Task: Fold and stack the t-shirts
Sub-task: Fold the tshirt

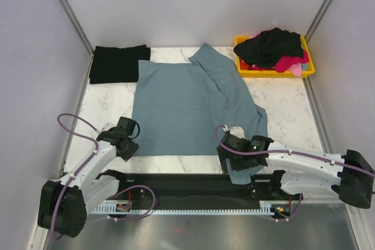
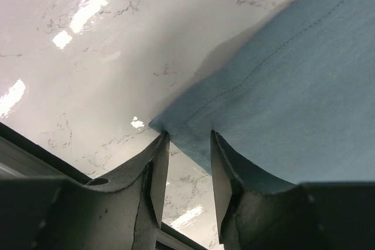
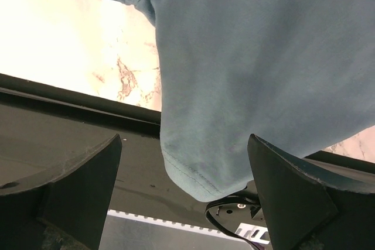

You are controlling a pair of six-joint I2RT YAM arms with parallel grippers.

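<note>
Where the marble table point(image 1: 281, 106) ends nearest the arms, the left gripper point(image 2: 188, 135) is seen low over the near left corner of the slate blue-grey t-shirt point(image 1: 187, 109). Its fingers point(image 2: 153, 174) are held partly apart, a narrow gap is kept between them, and the stitched corner lies just at their tips; no pinch on the cloth is shown. To the right, the right gripper point(image 3: 184, 139) is held with its fingers spread wide. A hemmed flap point(image 3: 234, 86) of the same shirt hangs between them over the table's near edge, and it is touched by neither finger.

Beyond the grippers, the blue-grey shirt is spread mostly flat across the middle of the table, with its right side rumpled and folded over on itself. At the far left corner a black t-shirt point(image 1: 117, 64) lies folded, just beside the blue-grey one. At the far right corner a yellow bin point(image 1: 275, 74) is set, in which a crumpled black shirt point(image 1: 272, 45) is heaped over a pink-red one point(image 1: 290, 62).
</note>
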